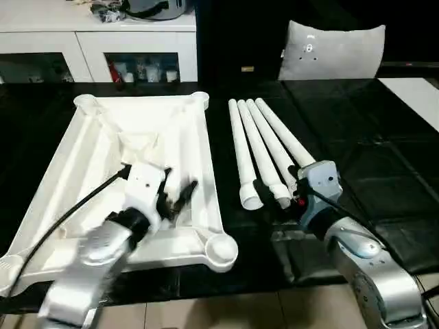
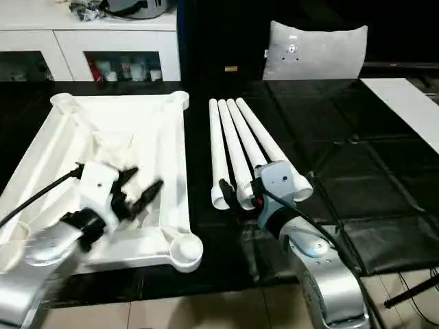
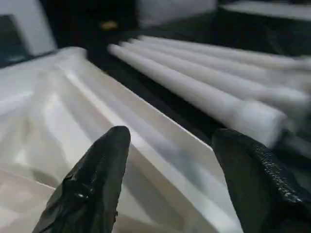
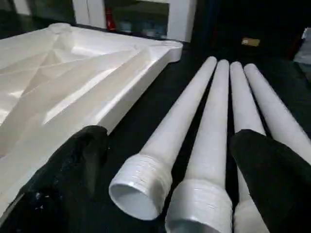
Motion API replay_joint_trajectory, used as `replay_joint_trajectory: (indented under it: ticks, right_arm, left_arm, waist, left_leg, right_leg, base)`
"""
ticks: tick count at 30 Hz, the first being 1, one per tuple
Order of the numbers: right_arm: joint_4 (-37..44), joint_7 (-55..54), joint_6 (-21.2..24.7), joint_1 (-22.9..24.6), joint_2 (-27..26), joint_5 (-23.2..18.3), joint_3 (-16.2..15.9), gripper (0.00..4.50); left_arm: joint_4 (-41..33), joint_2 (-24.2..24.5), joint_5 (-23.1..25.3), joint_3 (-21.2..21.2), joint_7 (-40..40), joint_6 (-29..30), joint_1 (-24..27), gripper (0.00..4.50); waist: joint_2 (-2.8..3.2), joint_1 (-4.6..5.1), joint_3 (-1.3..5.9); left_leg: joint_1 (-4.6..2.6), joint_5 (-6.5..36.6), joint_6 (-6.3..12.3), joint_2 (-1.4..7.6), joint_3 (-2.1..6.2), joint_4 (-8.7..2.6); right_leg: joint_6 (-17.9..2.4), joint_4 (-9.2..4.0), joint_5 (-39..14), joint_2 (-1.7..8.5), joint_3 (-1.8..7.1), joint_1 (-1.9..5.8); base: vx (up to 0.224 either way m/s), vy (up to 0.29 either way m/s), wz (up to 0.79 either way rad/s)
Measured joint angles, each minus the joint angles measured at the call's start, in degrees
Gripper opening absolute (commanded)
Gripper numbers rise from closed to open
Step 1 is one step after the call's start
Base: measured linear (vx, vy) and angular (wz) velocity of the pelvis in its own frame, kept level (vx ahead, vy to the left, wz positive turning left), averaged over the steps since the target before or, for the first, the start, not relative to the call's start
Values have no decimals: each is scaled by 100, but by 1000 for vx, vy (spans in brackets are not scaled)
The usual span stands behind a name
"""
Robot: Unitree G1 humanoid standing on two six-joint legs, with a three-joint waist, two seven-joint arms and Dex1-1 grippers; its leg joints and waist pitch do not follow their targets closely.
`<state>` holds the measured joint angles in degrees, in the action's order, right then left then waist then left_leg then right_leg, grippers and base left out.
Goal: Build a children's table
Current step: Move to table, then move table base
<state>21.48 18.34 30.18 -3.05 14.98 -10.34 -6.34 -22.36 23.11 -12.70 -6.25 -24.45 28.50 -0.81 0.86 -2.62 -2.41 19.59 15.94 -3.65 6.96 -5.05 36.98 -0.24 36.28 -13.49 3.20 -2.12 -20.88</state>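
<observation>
Table top: the white table top point(image 1: 103, 164) lay upside down on the black work surface point(image 1: 357, 164), ribs facing up, most likely so the leg holes could be reached from above
Corner holes: a round hole point(image 1: 221, 249) sat at the near corner of the table top, the one closest to the legs, and it had nothing in it; two more corners showed at the far end
Legs: four long white legs point(image 1: 264, 147) lay side by side just beside the table top, not joined to it, with their wide ridged ends pointing toward the robot, which looked handy for picking up
Left gripper: the left gripper point(image 1: 177, 199) hung over the near part of the table top, close to the edge facing the legs; its two black fingers point(image 3: 92, 184) stood apart with nothing between them
Right gripper: the right gripper point(image 4: 167, 189) hung just at the wide ends of the legs, beside the table top; its fingers point(image 4: 272, 174) were spread very wide, one on each side of the leg ends, and held nothing
Job so far: no leg was in any hole, so the building looked like it had barely begun
Likely next: I think the right gripper was not yet lined up to close on one leg
Watch out: the legs touched each other, so grabbing one could roll the others
</observation>
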Motion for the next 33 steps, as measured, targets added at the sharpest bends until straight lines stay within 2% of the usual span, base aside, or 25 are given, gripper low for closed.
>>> replay_joint_trajectory:
  ticks: [3, 6, 14, 15, 16, 20, 24, 30, 32, 33]
  right_arm:
    - [-1, 238, -162, 0, 207, 19, -92, 450]
    - [-7, 826, -286, -31, 660, 64, -307, 450]
    - [-13, 1882, -283, -207, 1324, -189, -401, 450]
    - [-7, 2024, -281, -200, 1421, -264, -439, 450]
    - [7, 2103, -280, -186, 1477, -288, -458, 450]
    - [69, 2432, -270, -129, 1687, -329, -569, 450]
    - [107, 2610, -195, -126, 1780, -368, -588, 450]
    - [228, 2761, -72, -89, 1813, -538, -637, 450]
    - [275, 2814, -67, -75, 1862, -553, -678, 450]
    - [278, 2827, -67, -58, 1889, -552, -696, 450]
  left_arm:
    - [-32, 269, -4, -153, -384, -10, 15, 317]
    - [-28, 712, -117, -292, -1026, -14, -45, 317]
    - [-161, 1788, -471, -330, -2433, 27, -77, 317]
    - [-178, 1974, -491, -338, -2621, 13, -34, 291]
    - [-177, 2064, -482, -345, -2708, -11, -2, 291]
    - [-151, 2205, -388, -486, -2993, -166, 4, 259]
    - [-102, 2259, -391, -640, -3258, -180, -100, 218]
    - [167, 2371, -173, -900, -3371, -144, -284, 165]
    - [231, 2370, -93, -964, -3381, -161, -321, 160]
    - [271, 2370, -56, -976, -3380, -176, -332, 142]
  waist:
    - [15, 50, -20]
    - [29, 67, -28]
    - [61, 70, -34]
    - [62, 69, -34]
    - [62, 67, -34]
    - [60, 53, -35]
    - [61, 57, -35]
    - [71, 71, -34]
    - [73, 68, -35]
    - [73, 67, -35]
  left_leg:
    - [-18, -42, 11, 21, -39, -23]
    - [-13, -74, 23, 57, -80, -40]
    - [-9, -82, 28, 71, -92, -76]
    - [-9, -82, 29, 71, -94, -79]
    - [-9, -82, 29, 71, -95, -80]
    - [-10, -82, 28, 72, -100, -78]
    - [-16, -85, 31, 96, -139, -78]
    - [-15, -85, 32, 105, -156, -81]
    - [-15, -85, 31, 106, -157, -81]
    - [-15, -85, 31, 106, -157, -81]
  right_leg:
    - [-15, -4, 17, 8, 2, 9]
    - [-21, -4, 28, 6, -10, 0]
    - [-32, -13, 23, 0, -21, -18]
    - [-34, -14, 21, 0, -21, -19]
    - [-35, -15, 21, 0, -20, -19]
    - [-35, -15, 21, 2, -18, -17]
    - [-37, -14, 22, 3, -17, -15]
    - [-37, -15, 21, 3, -16, -20]
    - [-37, -15, 21, 3, -16, -20]
    - [-37, -15, 21, 3, -16, -19]
  base:
    - [-19, 4, 0]
    - [0, 0, 0]
    - [0, 0, 0]
    - [0, 0, 0]
    - [0, 0, 0]
    - [0, 0, 0]
    - [0, 0, 0]
    - [0, 0, 0]
    - [0, 0, 0]
    - [0, 0, 0]
